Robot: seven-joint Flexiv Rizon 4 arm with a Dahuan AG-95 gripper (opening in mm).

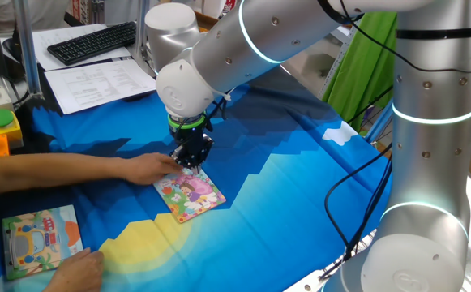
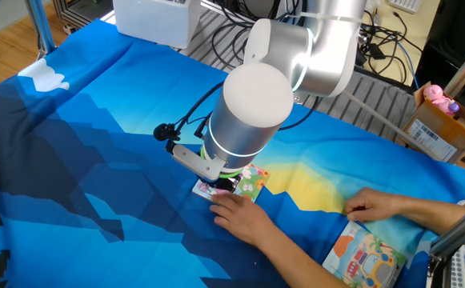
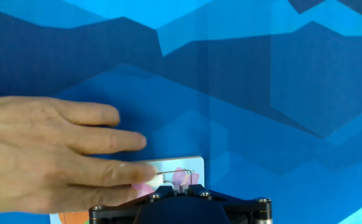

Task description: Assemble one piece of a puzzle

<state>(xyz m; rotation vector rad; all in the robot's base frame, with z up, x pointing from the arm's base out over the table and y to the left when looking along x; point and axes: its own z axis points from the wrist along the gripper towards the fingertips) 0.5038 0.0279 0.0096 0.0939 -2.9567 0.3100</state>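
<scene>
Nearest in the one fixed view lies the second board [image 1: 42, 234], with one hand [image 1: 79, 269] on its corner. Beyond it, one puzzle [image 1: 190, 192] lies flat on the blue cloth [image 1: 300, 203], and a second hand [image 1: 150, 169] rests at its edge. The single gripper [image 1: 188, 162] points down onto the puzzle's far corner, fingers clenched together. The piece is too small to pick out; pale pink shows by the fingertips in the hand view. Farthest back sit one keyboard [image 1: 93, 42] and papers [image 1: 97, 81].
</scene>
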